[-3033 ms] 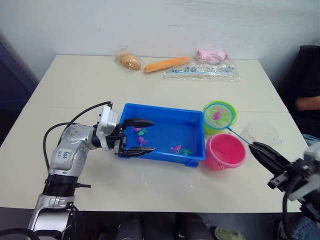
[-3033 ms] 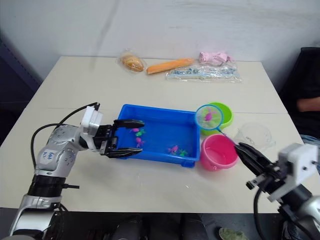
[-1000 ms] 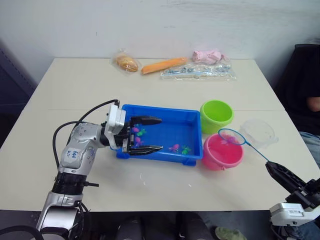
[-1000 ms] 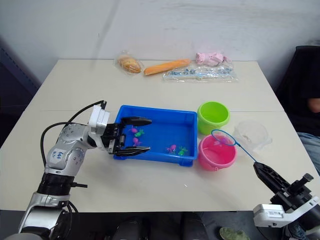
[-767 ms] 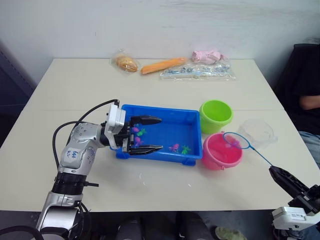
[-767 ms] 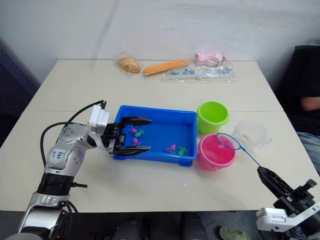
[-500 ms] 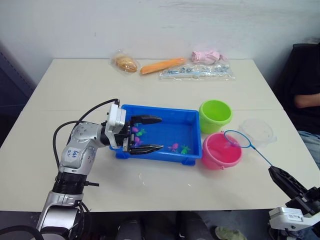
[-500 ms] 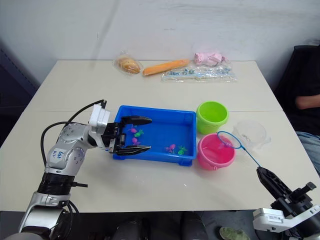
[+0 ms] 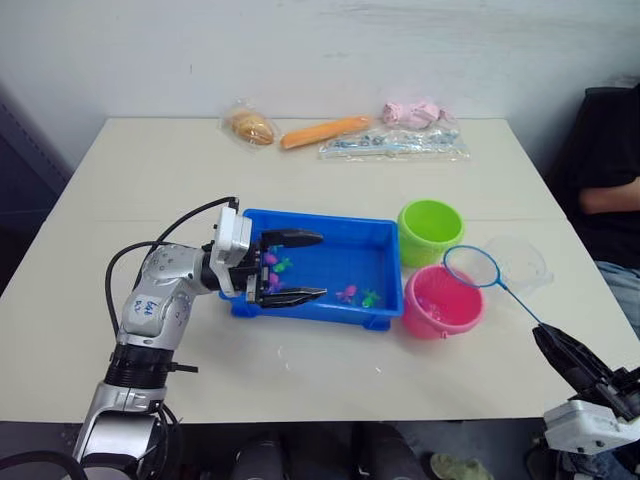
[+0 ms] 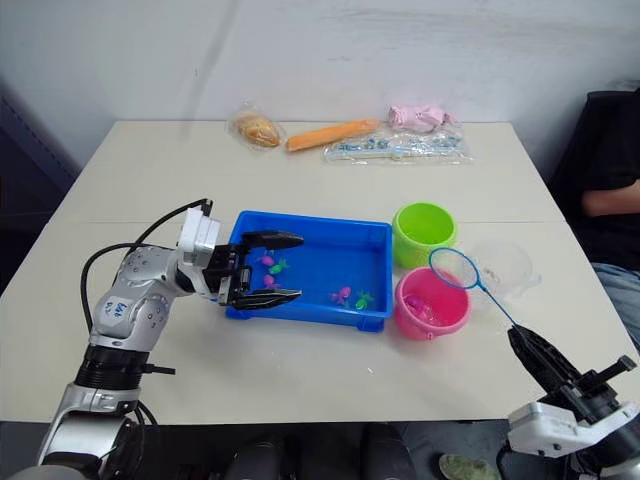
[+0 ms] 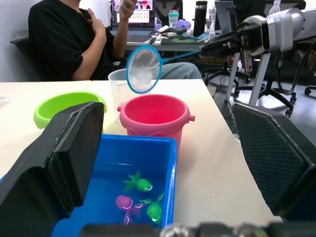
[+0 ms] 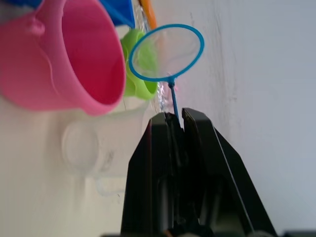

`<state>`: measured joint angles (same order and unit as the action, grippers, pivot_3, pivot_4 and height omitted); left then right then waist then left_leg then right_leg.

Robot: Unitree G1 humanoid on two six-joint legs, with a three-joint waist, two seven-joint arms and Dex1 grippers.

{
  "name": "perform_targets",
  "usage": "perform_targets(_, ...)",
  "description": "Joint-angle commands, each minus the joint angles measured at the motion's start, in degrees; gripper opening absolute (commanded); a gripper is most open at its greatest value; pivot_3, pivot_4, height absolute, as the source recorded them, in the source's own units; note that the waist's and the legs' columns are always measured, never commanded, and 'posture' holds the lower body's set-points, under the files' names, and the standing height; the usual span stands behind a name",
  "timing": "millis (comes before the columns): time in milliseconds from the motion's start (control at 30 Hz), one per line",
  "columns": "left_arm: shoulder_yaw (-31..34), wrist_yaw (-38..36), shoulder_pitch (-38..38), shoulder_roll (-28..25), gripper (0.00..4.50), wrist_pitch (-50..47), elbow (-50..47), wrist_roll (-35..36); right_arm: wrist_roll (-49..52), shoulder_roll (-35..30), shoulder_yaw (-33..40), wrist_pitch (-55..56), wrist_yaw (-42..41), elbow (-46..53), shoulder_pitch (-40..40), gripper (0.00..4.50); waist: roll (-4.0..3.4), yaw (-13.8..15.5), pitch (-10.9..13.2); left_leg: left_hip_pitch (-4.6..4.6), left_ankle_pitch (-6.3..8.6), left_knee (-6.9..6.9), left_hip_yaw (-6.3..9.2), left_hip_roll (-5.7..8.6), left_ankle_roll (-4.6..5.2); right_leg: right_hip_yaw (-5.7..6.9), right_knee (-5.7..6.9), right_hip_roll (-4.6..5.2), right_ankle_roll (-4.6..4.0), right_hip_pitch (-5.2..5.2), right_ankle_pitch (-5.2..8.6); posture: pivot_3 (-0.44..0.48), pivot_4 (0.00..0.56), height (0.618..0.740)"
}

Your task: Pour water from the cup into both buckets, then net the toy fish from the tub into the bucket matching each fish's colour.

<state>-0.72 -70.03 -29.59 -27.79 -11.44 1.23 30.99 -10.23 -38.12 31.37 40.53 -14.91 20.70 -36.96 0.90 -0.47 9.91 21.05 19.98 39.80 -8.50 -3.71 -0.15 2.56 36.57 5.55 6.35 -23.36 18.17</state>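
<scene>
**Net moved over the pink bucket**

Since a moment ago the net (image 9: 472, 266) has moved over the pink bucket (image 9: 442, 301), near the tabletop's right edge (right gripper (image 9: 558, 350) clamped on its handle). Left gripper (image 9: 297, 266) stays spread over the tub (image 9: 385, 232).

buckets (image 9: 430, 232): 2 | tub (image 9: 320, 225): 1 | cup (image 9: 522, 262): 1 | net (image 9: 472, 266): 1 | end effectors (image 9: 285, 267): 2
</scene>
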Motion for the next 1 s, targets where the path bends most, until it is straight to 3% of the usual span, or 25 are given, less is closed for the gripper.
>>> perform_targets(33, 2.76, 0.43, -0.25, -1.44, 4.47, 1.62, 1.88, -0.48, 24.05, -5.51, -4.15, -12.64, -8.05, 9.07, 1.68, 0.00, 0.00, -0.26, 0.00, -0.02, 0.00, 0.01, 0.01, -0.02, 0.01, -0.02, 0.05, 0.00, 0.00, 0.00, 0.00, 0.000, 0.150, 0.740)
perform_targets(267, 5.71, 0.74, 0.74, -4.23, 4.47, 3.62, 5.08, -1.49, 48.94, -21.41, -8.02, -46.05, -12.76, 18.31, 17.14, 0.00, 0.02, -0.31, 0.02, 0.04, 0.01, 0.16, 0.14, -0.04, 0.08, 0.07, 0.21, 0.09, -0.01, -0.01, 0.00, 0.000, 0.150, 0.740)
perform_targets(500, 8.38, 1.69, 2.50, -6.52, 4.47, 4.91, 5.63, -2.01, 57.44, -35.35, -18.55, -75.77, -13.30, 16.35, 40.64, 0.00, 0.03, 0.41, 0.06, 0.23, 0.03, 0.18, 0.15, -0.09, 0.15, 0.16, 0.21, 0.23, -0.05, -0.17, 0.01, 0.000, 0.150, 0.740)
perform_targets(600, 9.07, 2.33, 3.06, -6.91, 4.47, 5.30, 5.60, -2.09, 57.86, -35.05, -25.78, -83.99, -13.86, 15.43, 51.47, 0.00, 0.03, 0.41, 0.06, 0.27, 0.09, 0.18, 0.16, -0.11, 0.25, 0.23, 0.16, 0.36, -0.05, -0.18, 0.01, 0.000, 0.150, 0.740)
perform_targets(733, 9.73, 1.91, 3.46, -8.07, 4.47, 5.76, 5.94, -2.40, 48.68, -31.44, -37.47, -88.50, -14.76, 14.01, 62.68, 0.00, 0.03, 0.13, 0.06, 0.35, 0.15, 0.20, 0.06, -0.05, 0.37, 0.33, 0.11, 0.61, -0.05, -0.27, 0.01, 0.000, 0.150, 0.740)
perform_targets(1000, 9.07, 0.10, 4.46, -9.62, 4.47, 3.44, 4.25, -1.21, 39.54, -27.29, -44.17, -92.50, -17.82, 13.37, 67.89, 0.00, 0.03, 0.27, 0.06, 0.55, 0.18, 0.19, 0.03, 0.05, 0.41, 0.46, -0.01, 0.66, -0.02, -0.38, 0.00, 0.000, 0.150, 0.740)
